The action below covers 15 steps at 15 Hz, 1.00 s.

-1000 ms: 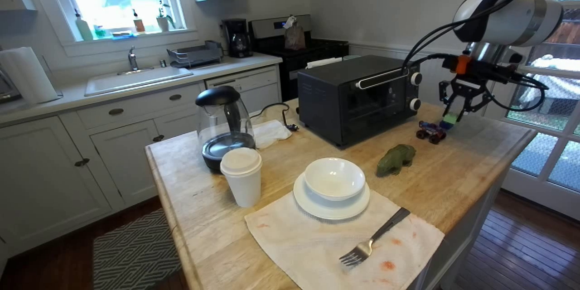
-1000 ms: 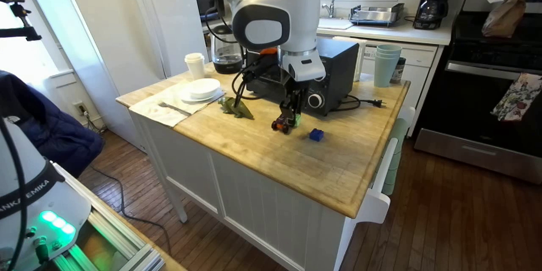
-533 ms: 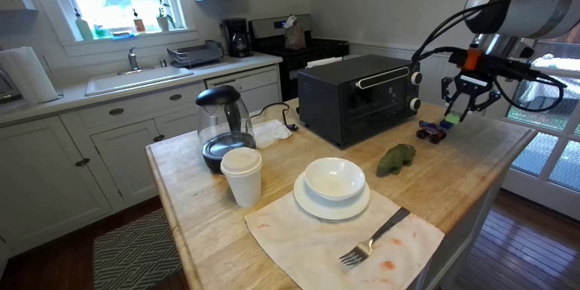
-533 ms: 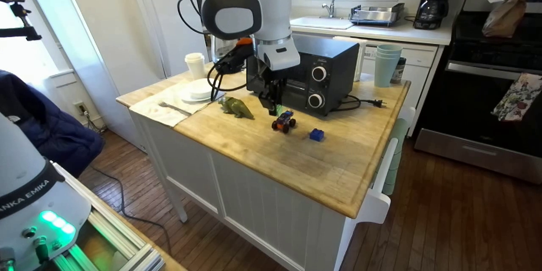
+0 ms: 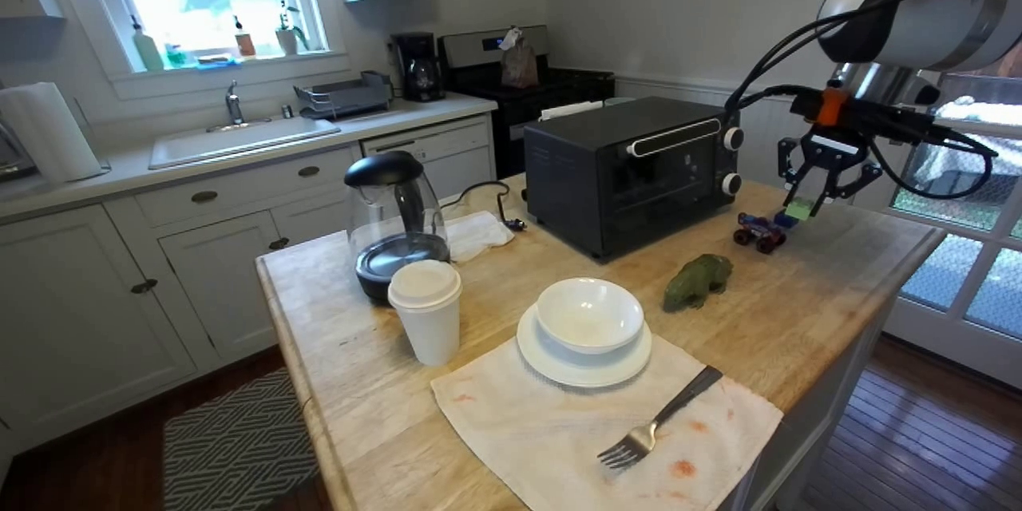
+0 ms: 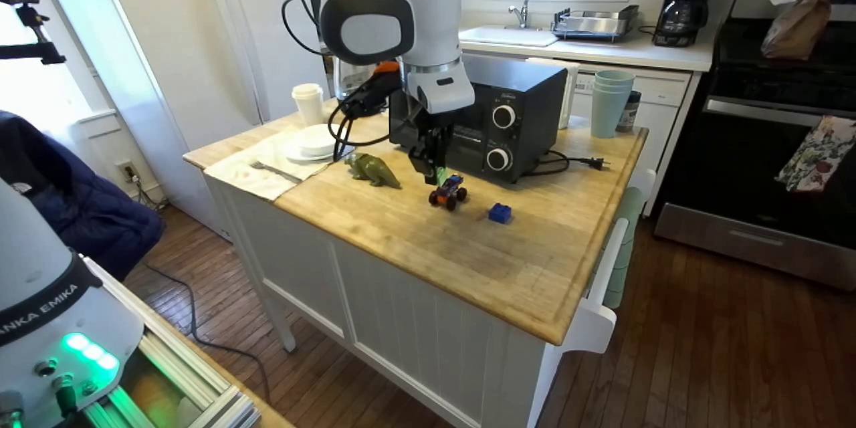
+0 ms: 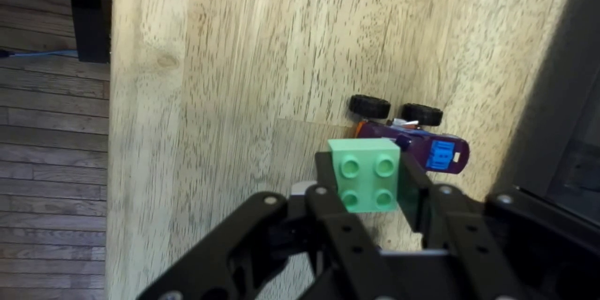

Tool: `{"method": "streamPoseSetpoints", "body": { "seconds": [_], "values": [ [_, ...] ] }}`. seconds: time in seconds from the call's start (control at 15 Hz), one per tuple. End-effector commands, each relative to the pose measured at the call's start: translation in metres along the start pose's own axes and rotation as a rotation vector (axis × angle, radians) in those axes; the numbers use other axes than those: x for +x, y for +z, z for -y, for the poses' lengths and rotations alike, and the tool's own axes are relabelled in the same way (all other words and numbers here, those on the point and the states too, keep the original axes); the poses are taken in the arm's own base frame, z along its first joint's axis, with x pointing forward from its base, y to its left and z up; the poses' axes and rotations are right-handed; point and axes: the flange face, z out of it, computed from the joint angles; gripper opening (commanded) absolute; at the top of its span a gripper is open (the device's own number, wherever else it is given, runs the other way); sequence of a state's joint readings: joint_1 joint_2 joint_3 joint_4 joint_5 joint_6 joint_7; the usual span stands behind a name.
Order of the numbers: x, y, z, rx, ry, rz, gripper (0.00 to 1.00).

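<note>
Near side first. Fork (image 5: 661, 417) lies on the cloth (image 5: 519, 415), tines near left; cloth presumably keeps it off the wood. Plate (image 5: 589, 375) sits over the cloth's far side, bowl (image 5: 591, 342) resting in it, likely so drips land on the plate. Lidded cup (image 5: 427, 325) stands upright to the left, lid probably against spills. Kettle (image 5: 406, 247) is just beyond it.

Farther, right: green toy reptile (image 5: 699, 281) stands on the tabletop (image 5: 806, 319). Past that, toy truck (image 5: 760, 233), wheels down.

Claw (image 5: 801, 207) hangs over the table by the truck, clenched on the green brick (image 7: 367, 192). Fingers (image 7: 326, 171) press two opposite side walls, studs face the wrist camera: flat faces, so probably a square, firm pinch. Brick looks raised off the wood; can't tell if brick or finger touches the truck. Blue brick (image 6: 499, 212) rests on the table, right of the truck in an exterior view, not gripped.

Left of the claw: toaster oven (image 5: 639, 176), door facing near right, presumably for swing room.

Far end: dish rack (image 5: 343, 96) right of the sink (image 5: 231, 150), likely so it drains that way. Coffee maker (image 5: 417, 68) farther right, then a bag (image 5: 520, 64) on the stove (image 5: 579, 84); reason unclear.
</note>
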<state>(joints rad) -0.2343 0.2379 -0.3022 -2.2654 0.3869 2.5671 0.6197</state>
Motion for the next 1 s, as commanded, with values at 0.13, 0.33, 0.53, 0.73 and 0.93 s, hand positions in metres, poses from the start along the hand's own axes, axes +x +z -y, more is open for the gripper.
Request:
{"method": "streamPoseSetpoints", "body": {
  "seconds": [0.13,0.33,0.53,0.73,0.93],
  "values": [
    [0.0,0.0,0.0,-0.001,0.0,0.0,0.36],
    [-0.01,-0.004,0.002,0.001,-0.007,0.002,0.11],
    [-0.029,-0.007,0.005,0.011,-0.023,0.009,0.11],
    [-0.053,-0.008,0.012,0.014,-0.04,0.026,0.11],
    [-0.077,-0.004,0.016,0.007,-0.032,0.034,0.11]
  ]
}}
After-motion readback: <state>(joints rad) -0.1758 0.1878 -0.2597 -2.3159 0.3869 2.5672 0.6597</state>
